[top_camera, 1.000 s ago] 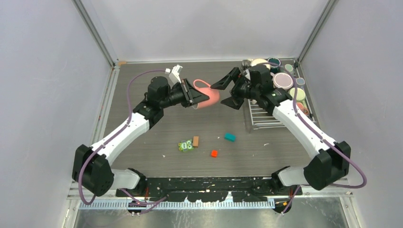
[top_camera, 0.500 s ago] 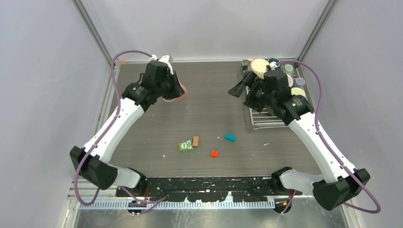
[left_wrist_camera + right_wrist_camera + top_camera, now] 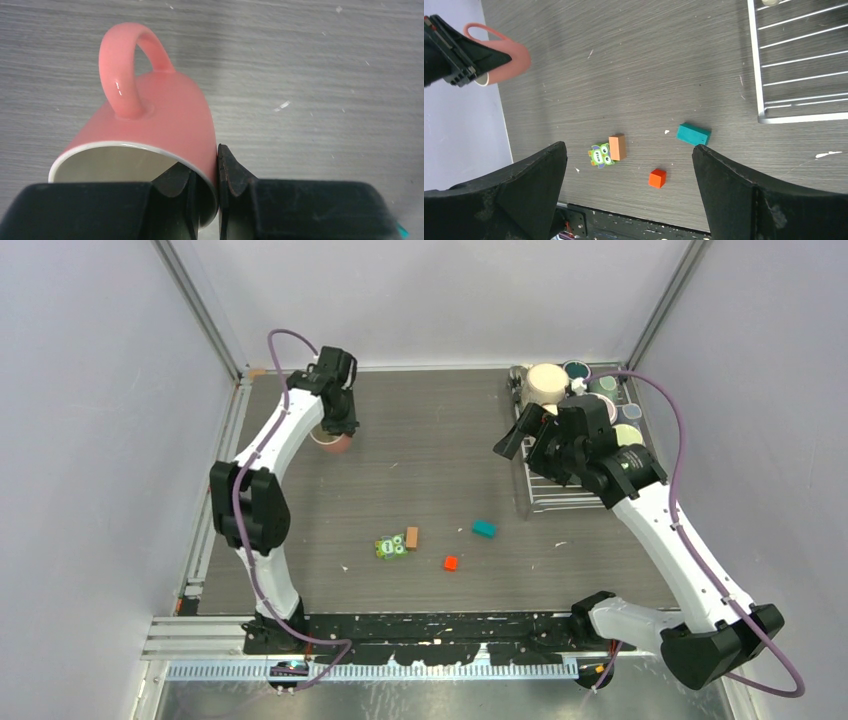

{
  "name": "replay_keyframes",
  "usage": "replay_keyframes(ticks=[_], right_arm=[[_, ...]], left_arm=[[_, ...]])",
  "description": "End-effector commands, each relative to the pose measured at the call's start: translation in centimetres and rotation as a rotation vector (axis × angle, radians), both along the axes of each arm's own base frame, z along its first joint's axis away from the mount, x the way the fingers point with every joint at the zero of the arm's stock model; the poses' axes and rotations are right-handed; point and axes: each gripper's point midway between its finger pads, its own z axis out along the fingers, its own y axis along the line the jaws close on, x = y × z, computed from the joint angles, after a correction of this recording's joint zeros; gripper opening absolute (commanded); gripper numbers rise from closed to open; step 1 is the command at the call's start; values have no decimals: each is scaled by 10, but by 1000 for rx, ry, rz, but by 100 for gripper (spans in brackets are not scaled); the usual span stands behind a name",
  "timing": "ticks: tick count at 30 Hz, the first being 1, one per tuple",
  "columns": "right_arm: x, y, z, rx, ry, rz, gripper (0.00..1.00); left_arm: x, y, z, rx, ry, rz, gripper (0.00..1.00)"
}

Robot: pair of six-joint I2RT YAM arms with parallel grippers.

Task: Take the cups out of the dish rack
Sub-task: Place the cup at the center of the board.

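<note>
A dark grey table (image 3: pixel 430 490) with a fine wood-grain print, flecked with pale crumbs, fills a booth of plain lavender-grey walls (image 3: pixel 90 440) braced by aluminium posts (image 3: pixel 200 310). At the upper right of the overhead view lies the dish rack (image 3: pixel 560 497), thin silver-white parallel bars inside a low rim, its far end crowded with round glazed cups (image 3: pixel 547 383) in cream, teal and pale green. At the upper left, the left gripper (image 3: pixel 207 172) pinches the wall of a glossy pink mug (image 3: pixel 150 125), one black finger inside the white-edged rim and one outside; the mug is tipped, its loop handle toward the top of the wrist view, and whether it touches the table cannot be told. The right gripper (image 3: pixel 628 147) hangs empty near the rack's left edge, jaws spread wide. Mid-table sit a teal block (image 3: pixel 693 134), a red cube (image 3: pixel 657 178), and a brown block (image 3: pixel 617 147) touching a green tile (image 3: pixel 600 155) printed with a cartoon face; its lettering is too small to read.
</note>
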Motion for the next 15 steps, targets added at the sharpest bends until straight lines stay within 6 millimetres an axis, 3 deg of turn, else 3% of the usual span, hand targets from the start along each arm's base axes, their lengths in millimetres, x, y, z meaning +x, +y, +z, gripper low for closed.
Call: replay_keyframes(ticks=[1,7,15], right_arm=[[-3,-8,14,-25,-54,-5,100],[-6,-6,15,-19,-55,15,100],[-8,-7,11,-17,-45,13,100]], left_arm=[[30,21,10,41,-36,3,0],[46,36,-24,49,49,14,0],[50,43,-53,62,139,9,0]])
